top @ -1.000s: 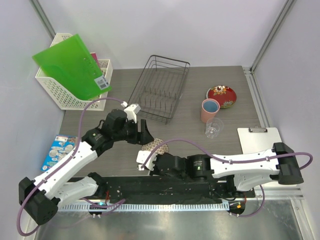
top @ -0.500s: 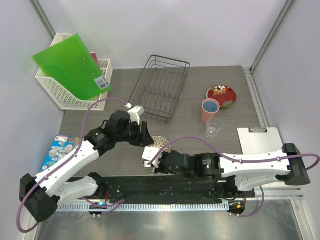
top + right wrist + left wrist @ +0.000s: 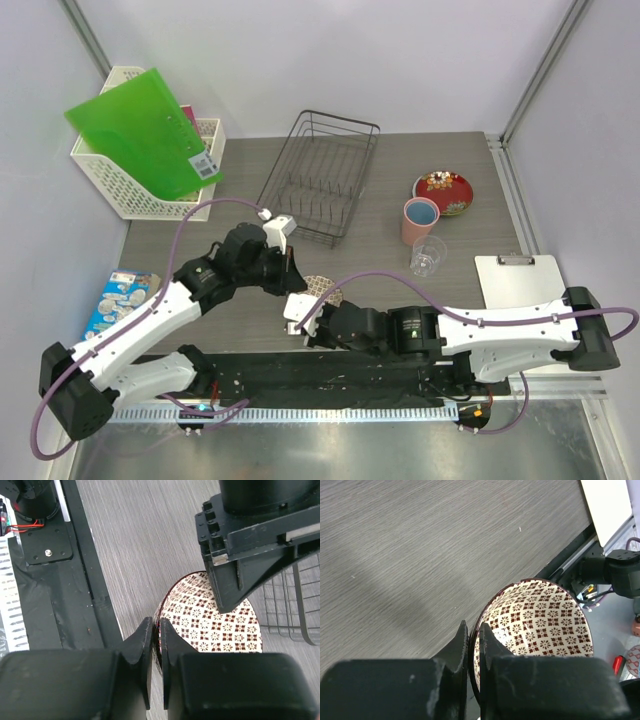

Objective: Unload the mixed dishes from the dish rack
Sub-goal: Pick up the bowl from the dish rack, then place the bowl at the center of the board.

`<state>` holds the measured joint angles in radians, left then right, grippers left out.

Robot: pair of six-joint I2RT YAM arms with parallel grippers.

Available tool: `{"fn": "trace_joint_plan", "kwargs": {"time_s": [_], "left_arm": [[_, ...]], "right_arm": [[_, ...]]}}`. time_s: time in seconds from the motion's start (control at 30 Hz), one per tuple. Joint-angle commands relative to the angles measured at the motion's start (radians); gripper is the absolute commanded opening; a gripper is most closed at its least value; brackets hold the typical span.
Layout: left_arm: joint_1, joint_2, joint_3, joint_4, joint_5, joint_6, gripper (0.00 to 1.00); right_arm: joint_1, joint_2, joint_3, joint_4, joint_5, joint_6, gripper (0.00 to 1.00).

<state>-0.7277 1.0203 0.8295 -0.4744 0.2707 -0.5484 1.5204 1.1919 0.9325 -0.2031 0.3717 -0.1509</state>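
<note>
The white bowl with a reddish pattern (image 3: 323,290) (image 3: 540,615) (image 3: 215,622) hangs low over the table's near middle, between the two arms. My left gripper (image 3: 296,272) (image 3: 473,628) is shut on its rim, one finger inside and one outside. From the opposite side my right gripper (image 3: 306,312) (image 3: 156,623) is shut on the rim as well. The black wire dish rack (image 3: 320,175) stands at the back centre with nothing showing in it. A pink cup (image 3: 419,220) and a red patterned plate (image 3: 445,190) stand to the right of the rack.
A clear plastic cup (image 3: 428,255) stands just in front of the pink cup. A white clipboard (image 3: 520,280) lies at the right edge. At the back left stands a white lattice basket (image 3: 110,185) with a green folder (image 3: 145,140). A blue packet (image 3: 118,300) lies at the left.
My left gripper has moved slightly right and shut on the bowl's rim. The right gripper has kept its hold on the bowl and shifted a little right.
</note>
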Motion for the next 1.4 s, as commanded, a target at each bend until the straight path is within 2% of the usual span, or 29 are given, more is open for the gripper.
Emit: {"fn": "trace_joint_plan", "kwargs": {"time_s": [0.0,0.07,0.13,0.17,0.2,0.27,0.4,0.5,0.63,0.83,0.97,1.07,1.27,1.37], "left_arm": [[0.001,-0.034,0.014,-0.010,-0.068,-0.007,0.00],[0.001,-0.038,0.028,-0.012,-0.080,-0.007,0.00],[0.001,-0.034,0.045,-0.013,-0.096,-0.007,0.00],[0.001,-0.028,0.051,-0.013,-0.105,-0.011,0.00],[-0.001,-0.019,0.059,-0.015,-0.116,-0.013,0.00],[0.001,-0.003,0.086,-0.021,-0.137,-0.019,0.00],[0.001,0.043,0.132,-0.003,-0.177,-0.039,0.00],[0.001,0.099,0.166,0.034,-0.186,-0.053,0.00],[-0.028,0.243,0.209,0.095,-0.250,-0.058,0.00],[-0.121,0.395,0.205,0.298,-0.329,-0.100,0.00],[-0.148,0.463,0.149,0.616,-0.320,-0.148,0.00],[-0.185,0.523,0.146,0.733,-0.356,-0.133,0.00],[-0.194,0.696,0.220,0.758,-0.383,-0.137,0.00],[-0.193,0.774,0.275,0.715,-0.390,-0.142,0.00]], "right_arm": [[0.000,-0.009,0.028,0.054,0.052,0.031,0.28],[0.000,-0.012,0.028,0.050,0.058,0.043,0.42],[0.001,-0.020,0.025,0.048,0.064,0.065,0.47],[0.001,-0.038,0.023,0.047,0.065,0.071,0.62],[0.000,-0.046,0.025,0.050,0.072,0.079,0.72],[0.010,-0.070,0.040,0.047,0.087,0.120,0.79],[0.015,-0.231,0.042,0.120,0.228,0.200,0.80],[0.014,-0.375,-0.019,0.302,0.391,0.232,0.80],[0.014,-0.497,-0.125,0.465,0.518,0.182,0.81],[0.012,-0.522,-0.173,0.536,0.584,0.155,0.81],[0.014,-0.570,-0.222,0.620,0.595,0.129,0.81],[0.014,-0.613,-0.262,0.672,0.602,0.120,0.81],[0.014,-0.640,-0.314,0.703,0.605,0.128,0.81],[0.012,-0.643,-0.327,0.705,0.605,0.137,0.81]]}}
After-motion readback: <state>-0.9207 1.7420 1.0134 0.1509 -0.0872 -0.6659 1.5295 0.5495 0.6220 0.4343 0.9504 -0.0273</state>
